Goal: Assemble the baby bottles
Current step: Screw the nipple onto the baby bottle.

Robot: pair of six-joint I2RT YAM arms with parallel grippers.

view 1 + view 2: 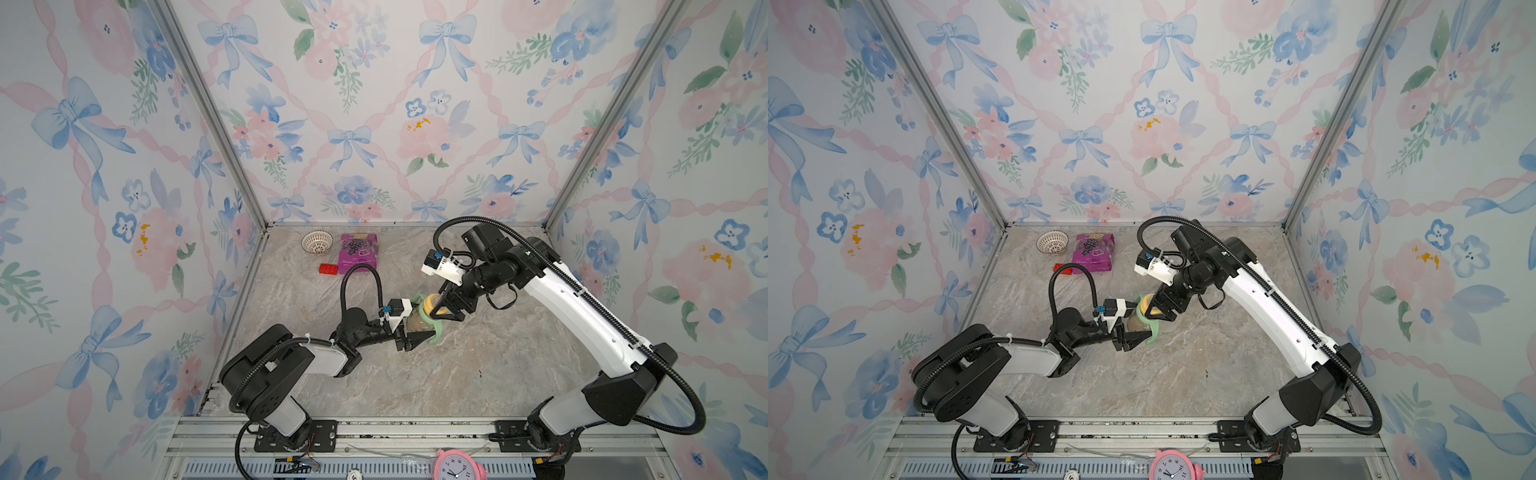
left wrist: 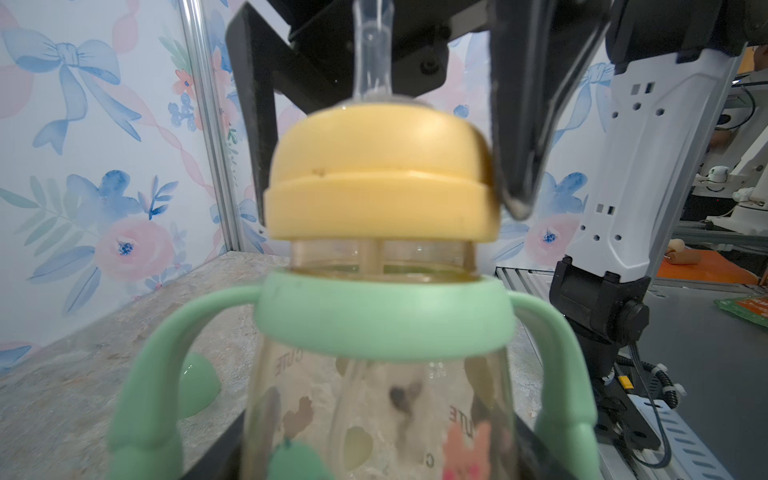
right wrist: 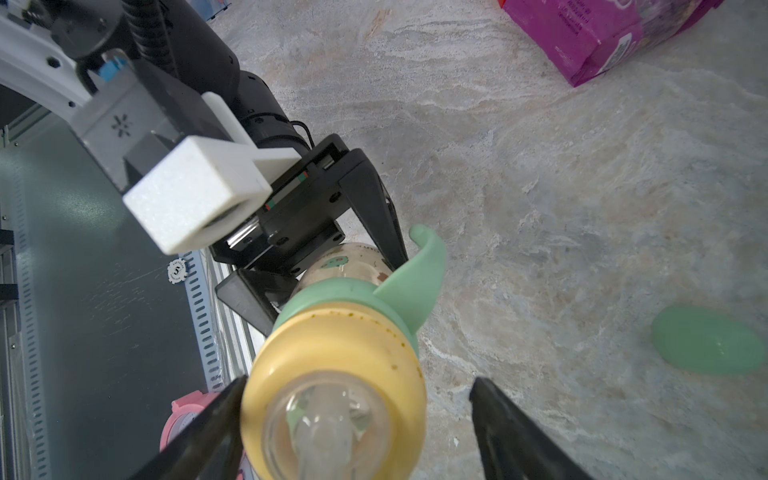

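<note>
Now, left tool [image 3: 336,286]: clenching the bottle [image 2: 374,415] below its green collar [image 2: 382,316].
Right tool [image 3: 358,379]: hanging released, straddling the yellow ring [image 2: 380,174]; one jaw touching it, one standing apart.

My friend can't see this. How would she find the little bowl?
Look at the far left corner of the marble table. The bowl sits nearest that corner, beside the purple packet and red block. It alone is white, round and full of holes.
</note>
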